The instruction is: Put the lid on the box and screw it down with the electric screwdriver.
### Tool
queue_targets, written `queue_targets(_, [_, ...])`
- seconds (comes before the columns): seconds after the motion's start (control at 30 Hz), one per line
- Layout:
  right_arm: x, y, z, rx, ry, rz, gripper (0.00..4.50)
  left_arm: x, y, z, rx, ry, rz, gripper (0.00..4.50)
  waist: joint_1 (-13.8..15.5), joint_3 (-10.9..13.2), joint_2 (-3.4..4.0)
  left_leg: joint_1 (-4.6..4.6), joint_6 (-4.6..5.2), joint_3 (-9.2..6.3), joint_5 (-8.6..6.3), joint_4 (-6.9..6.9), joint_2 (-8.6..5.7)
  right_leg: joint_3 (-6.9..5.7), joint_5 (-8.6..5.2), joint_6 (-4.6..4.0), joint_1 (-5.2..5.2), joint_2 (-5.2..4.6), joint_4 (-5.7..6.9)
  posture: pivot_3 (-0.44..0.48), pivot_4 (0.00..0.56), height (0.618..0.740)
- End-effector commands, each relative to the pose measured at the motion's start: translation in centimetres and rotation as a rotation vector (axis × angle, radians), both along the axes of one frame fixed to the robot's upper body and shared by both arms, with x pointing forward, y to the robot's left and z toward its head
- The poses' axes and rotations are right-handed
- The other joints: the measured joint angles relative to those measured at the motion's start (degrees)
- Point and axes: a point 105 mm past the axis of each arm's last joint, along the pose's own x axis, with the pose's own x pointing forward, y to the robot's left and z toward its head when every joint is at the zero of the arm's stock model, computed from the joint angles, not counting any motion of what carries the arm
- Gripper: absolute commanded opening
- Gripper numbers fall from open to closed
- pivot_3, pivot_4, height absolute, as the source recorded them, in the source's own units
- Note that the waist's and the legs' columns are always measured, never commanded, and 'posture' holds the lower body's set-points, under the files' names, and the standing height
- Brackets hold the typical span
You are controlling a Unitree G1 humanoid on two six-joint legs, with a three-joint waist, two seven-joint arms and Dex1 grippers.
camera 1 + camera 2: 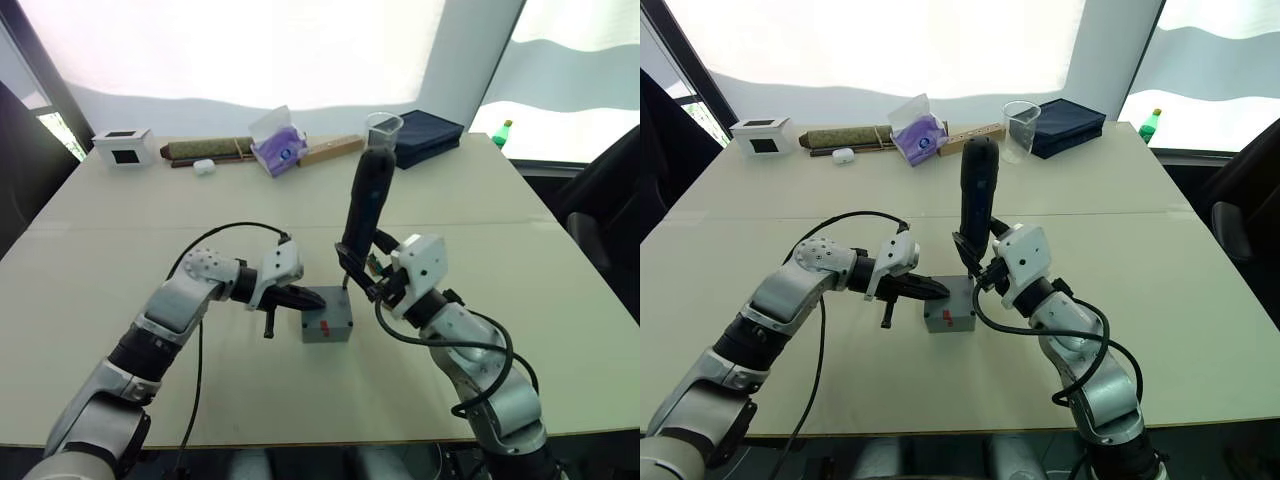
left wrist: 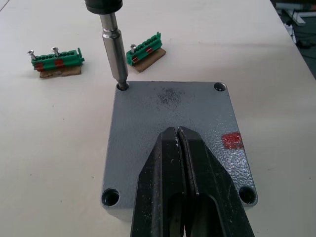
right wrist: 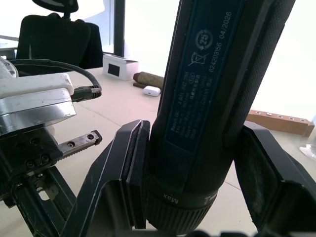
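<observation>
My right tool [image 1: 985,262] grips electric screwdriver [image 1: 977,195], bit in lid [image 2: 173,128] corner hole — keep upright; left tool [image 2: 180,163] clenched, pressing lid.

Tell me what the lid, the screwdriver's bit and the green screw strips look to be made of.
Lid: probably cast metal or hard plastic, grey speckled matte coating; the look leaves it open.
Bit of the electric screwdriver: steel, going by its bright silvery sheen.
Green screw strips: glossy moulded plastic holding small shiny metal screws, on what looks like brown cardboard.
</observation>
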Motion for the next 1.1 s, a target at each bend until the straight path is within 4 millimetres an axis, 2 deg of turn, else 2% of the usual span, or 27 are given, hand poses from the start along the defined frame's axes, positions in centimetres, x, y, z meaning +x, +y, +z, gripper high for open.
queue_targets(0.03, [0.7,-0.8,-6.4,-0.079,0.277,-0.041,2.13,-0.4,0.4,-2.0,0.065,0.048,0.015,0.0,0.0,0.0,-0.01,0.0,0.0,0.0,0.0,0.0,0.0,0.0,0.0,-0.01,0.0,0.0,0.0,0.0,0.15,0.74])
queue_targets(0.33, [0.3,-0.7,-7.3,-0.092,0.313,-0.036,2.13,-0.4,0.2,-1.9,0.056,0.049,0.02,0.0,0.0,-0.2,-0.16,0.0,0.02,0.0,-0.02,-0.03,0.0,0.0,-0.04,-0.05,0.0,-0.01,-0.03,0.0,0.15,0.74])
queue_targets(0.83, [0.3,-1.1,-7.7,-0.106,0.337,-0.043,2.13,-0.5,-0.1,-1.8,0.045,0.045,0.021,0.0,0.0,-0.2,-0.2,0.0,0.01,0.0,-0.02,-0.12,0.01,0.01,-0.09,-0.15,-0.03,-0.03,-0.09,0.0,0.15,0.74])
queue_targets(1.0, [0.4,-1.4,-7.2,-0.115,0.316,-0.046,2.13,-0.4,-0.2,-1.8,0.041,0.045,0.021,0.0,0.0,-0.2,-0.21,0.0,0.01,0.0,-0.03,-0.15,0.01,0.01,-0.12,-0.19,-0.04,-0.04,-0.12,0.0,0.15,0.74])
queue_targets(1.1, [0.3,-1.3,-5.4,-0.121,0.254,-0.029,2.13,-0.4,-0.3,-1.7,0.035,0.048,0.02,0.0,0.0,-0.2,-0.19,-0.01,0.01,0.0,-0.03,-0.17,0.01,0.01,-0.17,-0.28,-0.09,-0.06,-0.16,0.0,0.15,0.74])
